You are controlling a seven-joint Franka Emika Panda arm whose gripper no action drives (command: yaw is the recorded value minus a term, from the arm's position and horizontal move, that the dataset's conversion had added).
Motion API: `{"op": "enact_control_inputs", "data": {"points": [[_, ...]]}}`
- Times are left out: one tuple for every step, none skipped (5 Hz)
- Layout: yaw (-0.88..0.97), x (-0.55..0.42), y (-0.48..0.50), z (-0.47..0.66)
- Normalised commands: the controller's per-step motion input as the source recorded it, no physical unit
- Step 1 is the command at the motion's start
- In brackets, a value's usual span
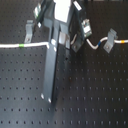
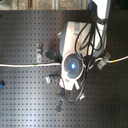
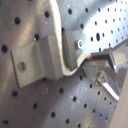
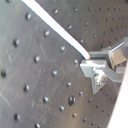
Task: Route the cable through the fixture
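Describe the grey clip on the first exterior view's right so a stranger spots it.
Start at the black perforated board in the first exterior view and follow the white cable rightward. The clip touches it there; the other grey clip stands off the cable.

Black perforated board under white cable, grey clips.

Black perforated table throughout
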Motion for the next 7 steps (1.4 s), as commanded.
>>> {"op": "enact_control_inputs", "data": {"points": [[0.53, -0.02, -0.059, -0.3], [0.37, 0.064, 0.078, -0.03], [0.0, 0.009, -0.006, 0.0], [0.47, 0.0, 0.0, 0.08], [0.67, 0.041, 0.052, 0.18], [0.33, 0.027, 0.01, 0.0], [0.29, 0.001, 0.0, 0.21]]}}
